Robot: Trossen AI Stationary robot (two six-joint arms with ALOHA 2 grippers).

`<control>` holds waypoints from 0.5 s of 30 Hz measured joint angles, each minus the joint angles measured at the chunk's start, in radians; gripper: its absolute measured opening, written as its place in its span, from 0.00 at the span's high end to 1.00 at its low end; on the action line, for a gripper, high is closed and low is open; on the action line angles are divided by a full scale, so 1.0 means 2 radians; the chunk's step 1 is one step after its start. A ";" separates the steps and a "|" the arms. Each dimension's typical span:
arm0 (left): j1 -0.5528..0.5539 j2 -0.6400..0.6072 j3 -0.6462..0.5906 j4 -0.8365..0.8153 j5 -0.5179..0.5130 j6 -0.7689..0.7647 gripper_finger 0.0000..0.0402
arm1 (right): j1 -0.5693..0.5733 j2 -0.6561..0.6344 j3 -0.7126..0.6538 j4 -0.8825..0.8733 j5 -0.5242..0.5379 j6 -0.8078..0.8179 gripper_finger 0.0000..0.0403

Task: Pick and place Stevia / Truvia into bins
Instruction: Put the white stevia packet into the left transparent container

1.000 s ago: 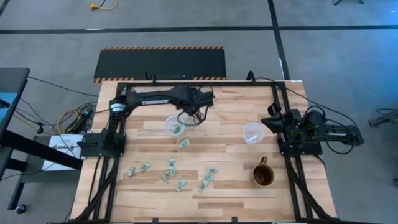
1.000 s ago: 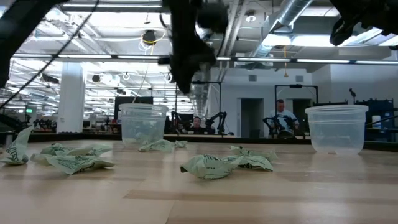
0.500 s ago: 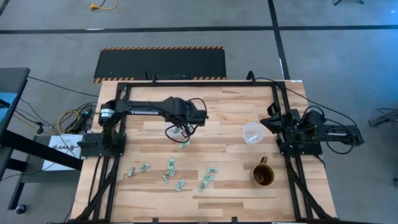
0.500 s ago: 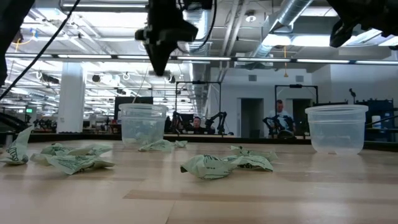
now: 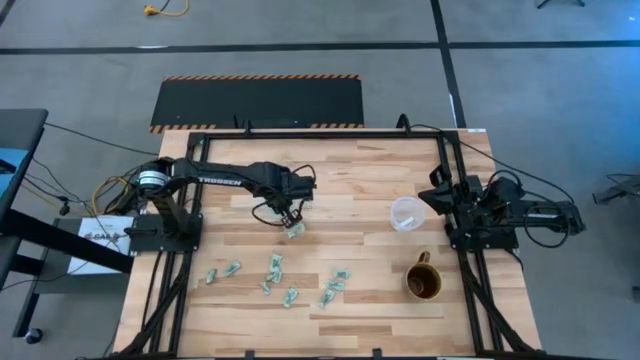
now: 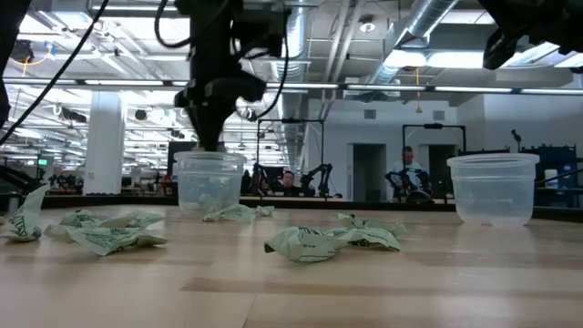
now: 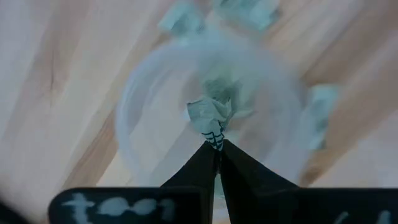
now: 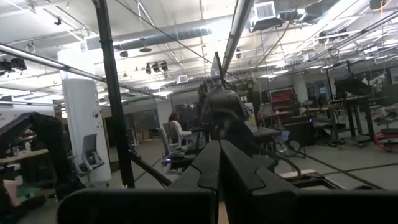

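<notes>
My left gripper (image 5: 289, 207) (image 6: 209, 137) hangs over the left clear cup (image 6: 210, 182) (image 7: 134, 99), pointing down, shut on a crumpled green-and-white sachet (image 7: 211, 112). In the high view the gripper covers most of that cup. The right cup (image 5: 406, 213) (image 6: 492, 189) stands upright on its base toward the right. One loose sachet (image 5: 296, 230) lies just near of the left cup, and several more (image 5: 275, 268) (image 6: 319, 241) lie toward the near edge. My right gripper (image 5: 434, 197) (image 8: 218, 149) is shut and drawn back at the right edge. My left gripper pinches one end of the sachet (image 7: 215, 138) between its two fingertips, from above, pointing down. The sachet hangs below the fingers, clear of the table, over the mouth of the left cup.
A brown mug (image 5: 422, 282) with a handle stands at the near right. Dark frame rails (image 5: 455, 200) run along the table's left and right sides. People and other arms show in the room beyond the far edge in the low view.
My left gripper has gone toward the table's left edge and a little toward the near edge, sinking as it went. It now hangs over the left cup with the sachet. The right arm has kept still.
</notes>
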 joint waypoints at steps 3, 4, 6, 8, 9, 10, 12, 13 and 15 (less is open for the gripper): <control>0.012 0.000 -0.017 0.001 0.017 0.003 0.94 | 0.000 0.000 0.000 0.000 0.000 0.000 1.00; 0.014 0.000 -0.022 0.004 0.025 0.006 0.93 | 0.000 0.000 0.000 0.000 0.000 0.000 1.00; 0.020 0.000 -0.030 0.019 0.032 0.013 0.89 | 0.000 0.000 0.000 0.000 0.000 0.000 1.00; 0.025 0.000 -0.034 0.027 0.039 0.017 0.85 | 0.000 0.000 0.000 0.000 0.000 0.000 1.00; 0.027 0.000 -0.034 0.026 0.040 0.018 0.82 | 0.000 0.000 0.000 0.000 0.000 0.000 1.00; 0.028 0.000 -0.034 0.027 0.040 0.019 0.79 | 0.000 0.000 0.000 0.000 0.000 0.000 1.00; 0.028 0.000 -0.034 0.027 0.038 0.019 0.74 | 0.000 0.000 0.000 0.000 0.000 0.000 1.00; 0.028 0.000 -0.034 0.027 0.039 0.019 0.72 | 0.000 0.000 0.000 0.000 0.000 0.000 1.00; 0.028 0.000 -0.034 0.026 0.039 0.018 0.68 | 0.000 0.000 0.000 0.000 0.000 0.000 1.00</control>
